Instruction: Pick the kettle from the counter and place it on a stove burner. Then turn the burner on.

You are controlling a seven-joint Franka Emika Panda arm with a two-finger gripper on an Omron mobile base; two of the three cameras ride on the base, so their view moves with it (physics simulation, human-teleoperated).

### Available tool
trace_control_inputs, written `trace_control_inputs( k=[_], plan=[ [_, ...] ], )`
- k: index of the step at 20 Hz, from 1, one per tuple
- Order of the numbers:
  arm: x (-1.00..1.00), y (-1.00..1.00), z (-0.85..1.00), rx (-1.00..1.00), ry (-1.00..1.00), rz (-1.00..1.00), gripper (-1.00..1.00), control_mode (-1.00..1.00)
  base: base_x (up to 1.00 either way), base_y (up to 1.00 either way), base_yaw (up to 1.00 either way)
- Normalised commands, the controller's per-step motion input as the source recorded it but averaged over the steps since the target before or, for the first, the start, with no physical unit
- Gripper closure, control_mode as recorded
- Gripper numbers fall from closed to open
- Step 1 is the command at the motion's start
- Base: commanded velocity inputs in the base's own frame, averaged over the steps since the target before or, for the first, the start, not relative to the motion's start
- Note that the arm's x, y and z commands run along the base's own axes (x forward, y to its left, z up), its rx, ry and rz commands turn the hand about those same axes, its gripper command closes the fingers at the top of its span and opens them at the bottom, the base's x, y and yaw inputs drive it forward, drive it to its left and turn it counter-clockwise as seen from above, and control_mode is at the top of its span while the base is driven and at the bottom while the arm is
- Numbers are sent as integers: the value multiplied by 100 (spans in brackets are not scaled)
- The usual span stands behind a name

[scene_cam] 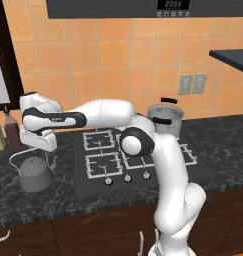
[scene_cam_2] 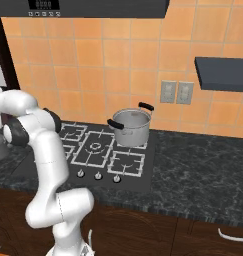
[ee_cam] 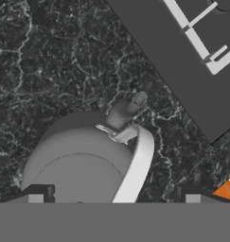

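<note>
We see fingers [ee_cam: 114, 197] spread wide above kettle [scene_cam: 35, 173], straddling handle, gripping nothing; kettle on tabletop [scene_cam: 53, 200], stove at 2 o'clock.

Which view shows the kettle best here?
The left base view: the whole kettle sits on the counter under the gripper, handle and spout visible. The hand view shows only its top, handle and spout close up. In the right base view it's barely visible at the left edge.

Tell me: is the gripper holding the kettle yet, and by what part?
Nothing held. The open gripper hovers above the kettle, its fingertips either side of the handle.
</note>
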Motion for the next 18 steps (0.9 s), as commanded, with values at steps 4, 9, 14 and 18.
trace_control_inputs(
  k=[4, 9, 14, 18],
  plan=[
    [0, 0, 0, 0, 0, 0, 100, -100, 0, 0, 0],
    [0, 0, 0, 0, 0, 0, 100, -100, 0, 0, 0],
    [-1, -1, 14, 0, -11, 1, 100, -100, 0, 0, 0],
    [0, -17, 95, 0, -4, 17, 100, -100, 0, 0, 0]
  ],
)
